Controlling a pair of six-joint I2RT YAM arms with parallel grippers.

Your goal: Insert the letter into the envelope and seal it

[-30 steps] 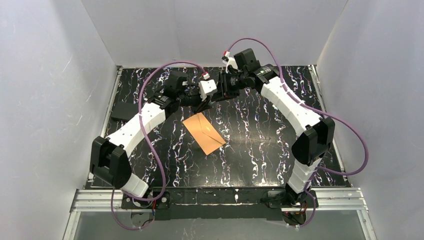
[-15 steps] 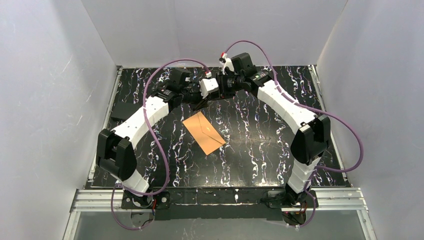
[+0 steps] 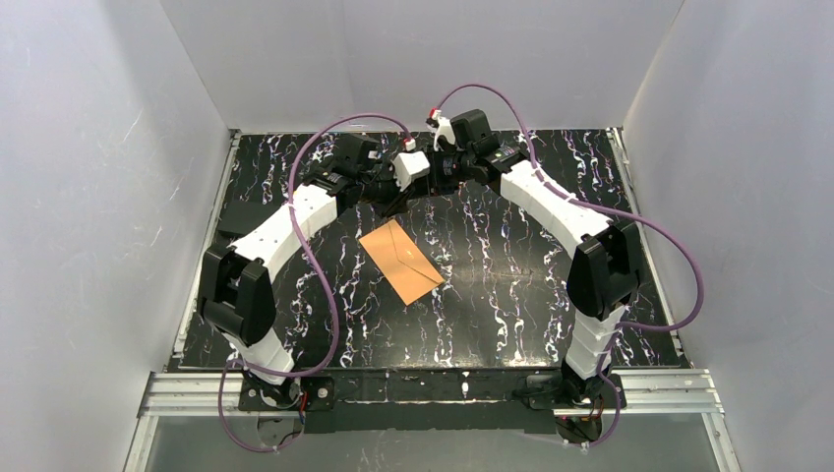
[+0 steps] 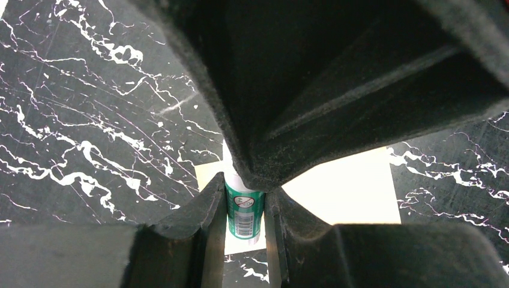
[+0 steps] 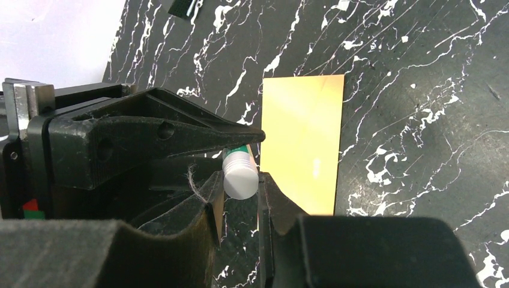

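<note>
We see a black bench [image 3: 511,285] veined with white streaks like marble, with pale walls on its left, far and right sides. Metal rails [image 3: 205,251] run along its left and right edges, and a metal frame [image 3: 433,388] crosses its near edge. Near the middle lies the envelope [image 3: 400,262], orange-brown and flat, turned at a slant to the bench edges. In the right wrist view its face looks smooth and bright. Well apart from it, by the left edge, we make out a dark flat card [image 3: 234,218], partly hidden by an arm.
</note>
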